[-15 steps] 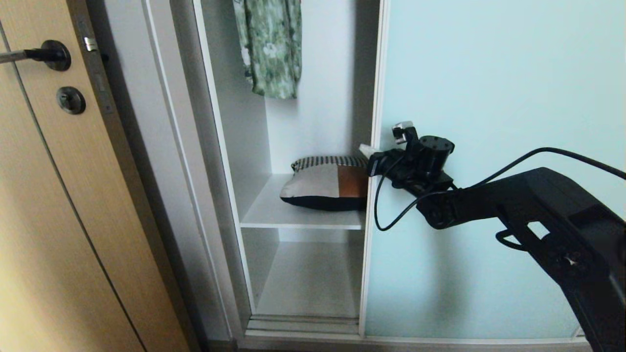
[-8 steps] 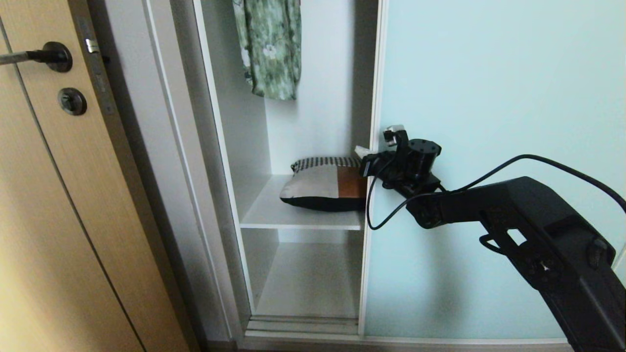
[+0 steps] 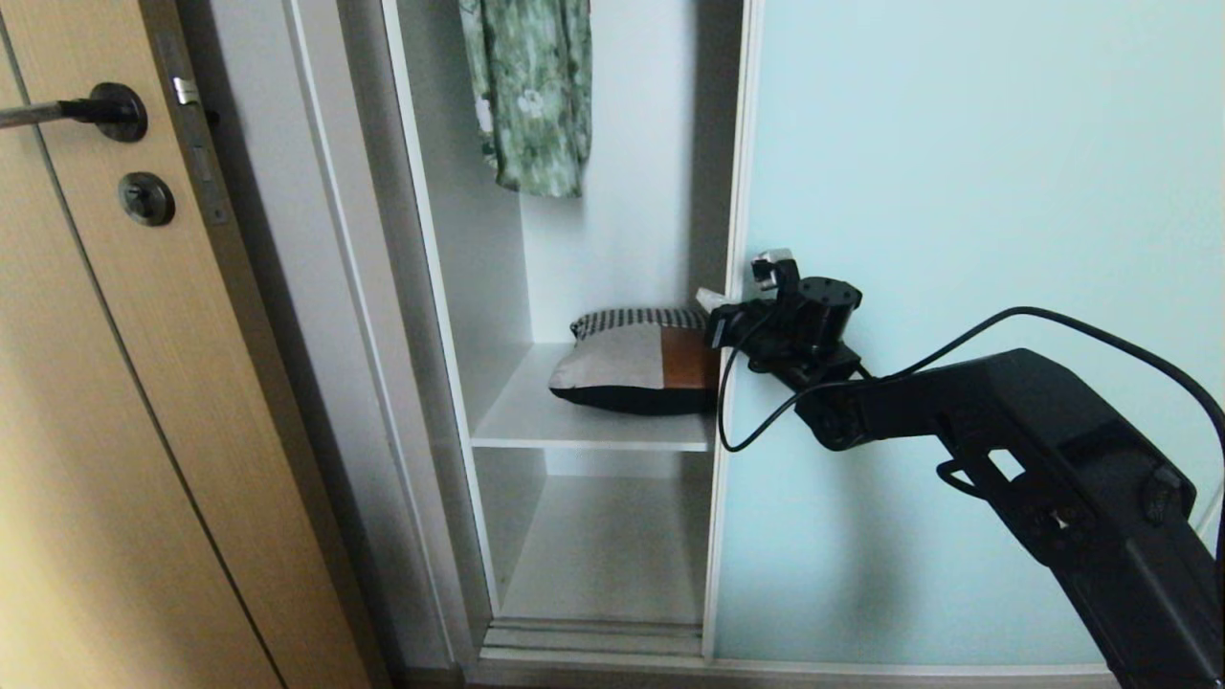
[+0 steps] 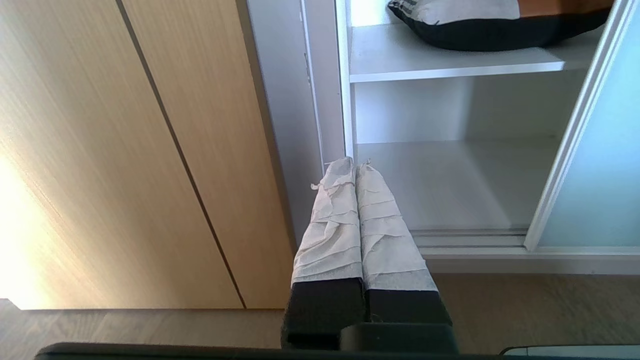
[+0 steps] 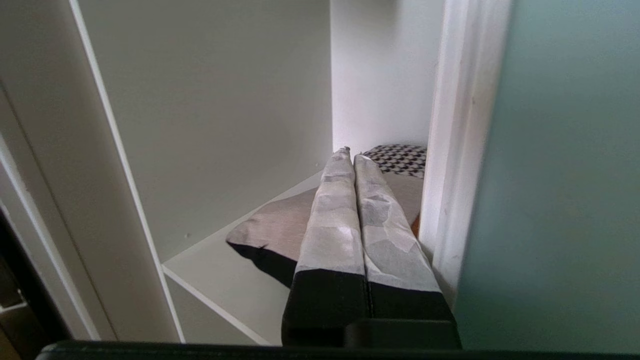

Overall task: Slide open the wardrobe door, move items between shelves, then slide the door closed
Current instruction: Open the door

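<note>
- Head view: sliding wardrobe door (image 3: 957, 287), frosted pale blue-green glass in a thin silver frame, covers the right side of the wardrobe; its left frame edge (image 3: 732, 383) stands at the opening, left compartment exposed.
- Items (image 3: 636, 371): soft bundle in black, grey-white and rust-orange with a checked piece on top, lying on the upper shelf (image 3: 584, 421) toward its right end, partly hidden behind the door frame.
- Lower shelf (image 3: 603, 550) sits below it, bare white board, running down to the door track at floor level.
- Right gripper (image 3: 713, 299): fingers pressed together, nothing held, tips at the door's left frame edge just above the bundle. Right wrist view shows the taped fingers (image 5: 345, 210) shut, pointing into the compartment, door frame just beside them; contact with the frame can't be confirmed.
- Right arm (image 3: 1005, 431) reaches in from lower right across the glass, black cable looping under the wrist.
- Left gripper (image 4: 356, 167): closed, empty, well above the floor, aimed at the wardrobe's bottom left corner; not in head view.
- Green floral garment (image 3: 531, 96) hangs at the top of the open compartment, well above the bundle.
- Room: tan wooden door (image 3: 96, 431) on the left with dark handle (image 3: 105, 110) and lock plate; wood-tone floor (image 4: 525, 310) in front of the wardrobe.
</note>
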Tool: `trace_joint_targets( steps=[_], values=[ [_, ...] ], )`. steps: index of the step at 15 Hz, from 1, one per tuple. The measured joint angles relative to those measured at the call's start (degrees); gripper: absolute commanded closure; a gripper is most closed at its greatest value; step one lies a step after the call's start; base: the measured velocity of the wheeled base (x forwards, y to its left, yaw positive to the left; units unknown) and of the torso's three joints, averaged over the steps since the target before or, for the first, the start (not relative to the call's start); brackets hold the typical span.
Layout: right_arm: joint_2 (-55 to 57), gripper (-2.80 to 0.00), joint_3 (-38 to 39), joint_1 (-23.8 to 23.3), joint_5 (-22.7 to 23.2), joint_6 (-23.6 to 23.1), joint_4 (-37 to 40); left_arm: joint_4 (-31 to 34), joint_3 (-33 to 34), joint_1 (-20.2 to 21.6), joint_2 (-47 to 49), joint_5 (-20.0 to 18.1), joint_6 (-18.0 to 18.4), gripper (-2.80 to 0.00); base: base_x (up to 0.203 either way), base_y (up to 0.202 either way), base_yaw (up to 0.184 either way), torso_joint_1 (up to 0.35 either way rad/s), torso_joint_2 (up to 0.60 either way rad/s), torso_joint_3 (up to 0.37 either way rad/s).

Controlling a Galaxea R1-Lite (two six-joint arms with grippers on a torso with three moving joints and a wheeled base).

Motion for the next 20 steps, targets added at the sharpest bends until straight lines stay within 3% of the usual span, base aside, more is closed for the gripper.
trace_joint_targets(
  steps=[6,14,20],
  values=[
    [-1.68,0.00,2.16,-2.53,-1.90,0.08,-2.55,0.00,0.00,0.00,0.00,0.01,0.02,0.00,0.000,0.000,0.000,0.000,0.00,0.000],
    [-10.09,0.00,19.22,-3.50,-1.63,0.21,-11.23,0.00,0.00,0.00,0.00,0.01,0.02,0.00,0.000,0.000,0.000,0.000,0.00,0.000],
    [-20.68,0.00,27.99,-3.06,-0.95,4.49,-14.96,0.00,0.00,0.00,0.00,0.02,0.02,0.00,0.000,0.000,0.000,0.000,0.00,0.000]
  ],
)
